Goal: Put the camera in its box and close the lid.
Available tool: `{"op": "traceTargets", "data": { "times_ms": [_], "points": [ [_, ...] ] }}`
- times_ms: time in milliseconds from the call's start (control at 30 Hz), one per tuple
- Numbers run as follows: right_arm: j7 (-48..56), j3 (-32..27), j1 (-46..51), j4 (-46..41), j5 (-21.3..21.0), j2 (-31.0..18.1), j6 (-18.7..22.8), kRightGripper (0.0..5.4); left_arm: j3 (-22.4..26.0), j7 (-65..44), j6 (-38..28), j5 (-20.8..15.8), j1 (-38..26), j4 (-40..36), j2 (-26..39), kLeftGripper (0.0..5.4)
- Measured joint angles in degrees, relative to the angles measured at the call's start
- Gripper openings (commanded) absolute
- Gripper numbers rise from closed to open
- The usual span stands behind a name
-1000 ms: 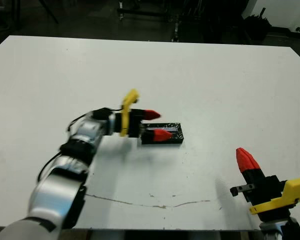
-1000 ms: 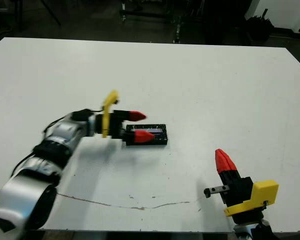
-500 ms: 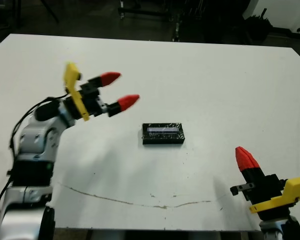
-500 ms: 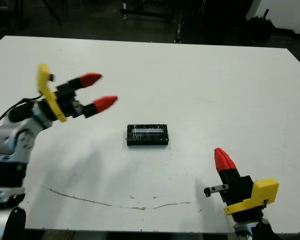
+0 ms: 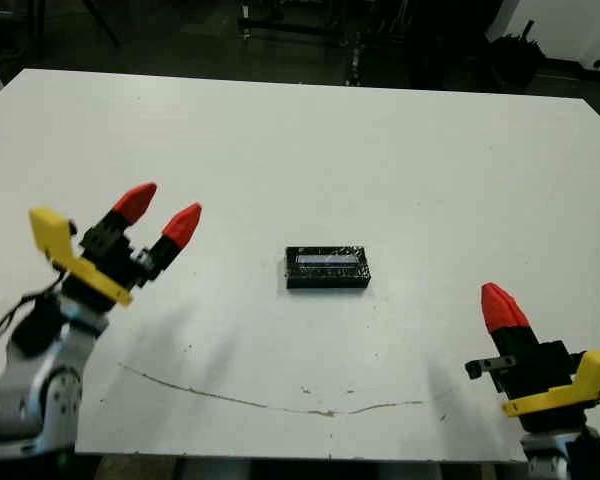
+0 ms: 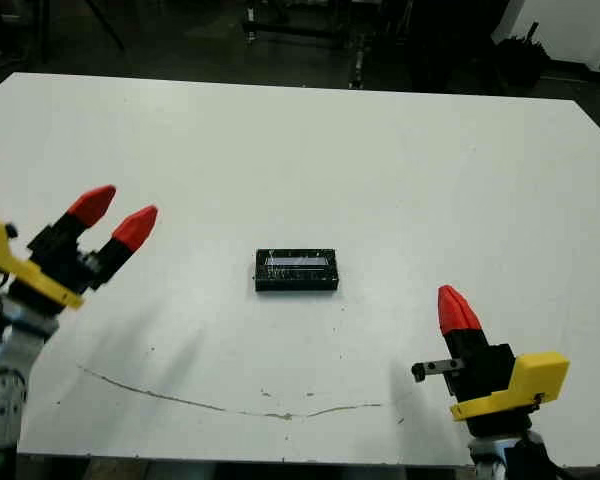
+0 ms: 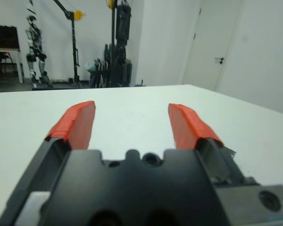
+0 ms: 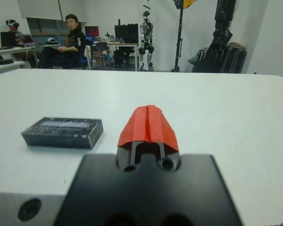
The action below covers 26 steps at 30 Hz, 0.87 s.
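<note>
One closed black package is all that is seen on the white counter [image 5: 400, 150]: the box [image 5: 326, 279] with the lid [image 5: 327, 261] seated on it, near the middle of the counter. Largest after the counter are the two arms. The left pincer [image 5: 160, 208] is held raised, well to the left of the box, its red fingers spread apart and grasping nothing. The right pincer [image 5: 500, 302] stands near the counter's front edge, to the right of the box and nearer the robot, its fingers pressed together into a single red tip with nothing between them.

The box is judged light, stiff and hard-edged, likely to skid on the smooth counter if pushed from one side only. The glossy lid top is judged slippery, so a hold across the two long side walls, near mid-length, is thought the safest. The lid appears to sit level, so the task is taken as done or nearly so.

The camera is not seen anywhere on the counter; it is presumably inside the box, but this cannot be confirmed. Whether the lid is pressed fully home cannot be made out, as the seam is too small.
</note>
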Motion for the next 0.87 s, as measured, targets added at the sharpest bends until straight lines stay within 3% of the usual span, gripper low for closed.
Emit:
{"op": "traceTargets", "data": {
  "times_ms": [100,333,700,867],
  "points": [
    [0.0,0.0,-0.9,0.0,0.5,0.0,0.0,0.0,-1.5,2.4,-3.9,2.4,3.2,-0.1,-1.9,2.67],
    [-2.2,0.1,-0.9,0.0,-3.9,0.4,-0.6,0.0,-4.9,7.7,-9.3,8.3,6.3,0.2,-3.9,1.67],
    [-3.4,0.4,-1.0,-0.1,-5.2,1.3,-0.9,0.0,-6.8,9.8,-11.5,8.7,6.3,2.5,-3.9,0.01],
    [-3.4,0.5,-1.2,0.0,-5.6,1.3,-0.9,0.0,-7.4,11.1,-11.5,9.6,6.2,2.6,-3.9,0.01]
  ]
}}
